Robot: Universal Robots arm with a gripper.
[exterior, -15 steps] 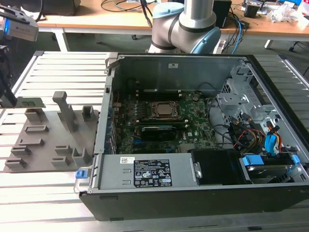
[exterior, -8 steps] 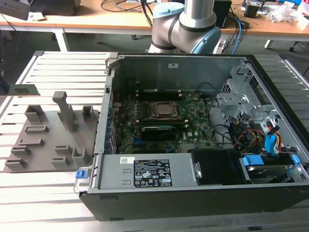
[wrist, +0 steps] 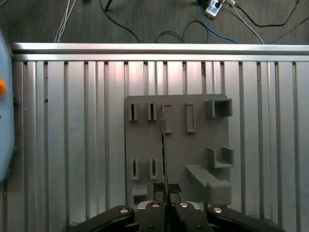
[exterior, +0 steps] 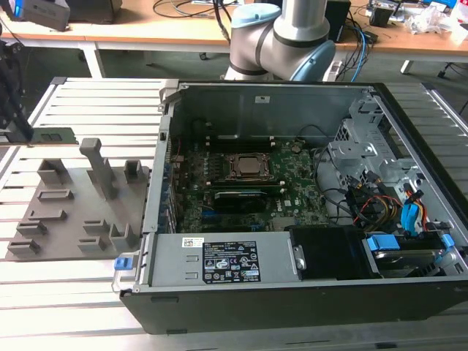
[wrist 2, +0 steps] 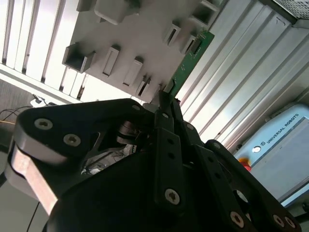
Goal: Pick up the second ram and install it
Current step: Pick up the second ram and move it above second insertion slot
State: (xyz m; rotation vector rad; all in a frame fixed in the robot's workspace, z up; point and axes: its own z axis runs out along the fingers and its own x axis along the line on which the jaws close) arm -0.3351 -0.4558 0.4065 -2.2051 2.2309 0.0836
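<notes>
Holds the second ram (exterior: 53, 136) in the gripper (wrist: 166, 191), with both fingers (wrist: 175, 188) clamped together near the middle of the stick.

Sits at the exterior view's far left, lying level with its long side horizontal. Hangs just past the far edge of the grey holder plate (exterior: 66, 219) and looks raised off it. Well apart from the open computer case (exterior: 278, 300).

In the first wrist view, reads as a thin green edge-on line running from the fingers out over the plate, alongside its upright slots. In the second wrist view, shows its green face poking out past the black fingers, above the plate's corner slots, with the slatted aluminium bench (wrist 2: 231, 72) behind. Cannot tell whether the far tip touches any slot.

On the bench, to the exterior view's right of the plate: the case, lid off. Inside:
- green motherboard (exterior: 296, 183), with the square CPU socket (exterior: 247, 167) near its middle
- black memory slots (exterior: 238, 140) with white end clips, just beside the socket
- a bundle of coloured cables (exterior: 365, 201), toward the exterior view's right

Behind the case, at the top of the exterior view: the robot arm (exterior: 281, 33), grey with a pale blue joint cap.
</notes>
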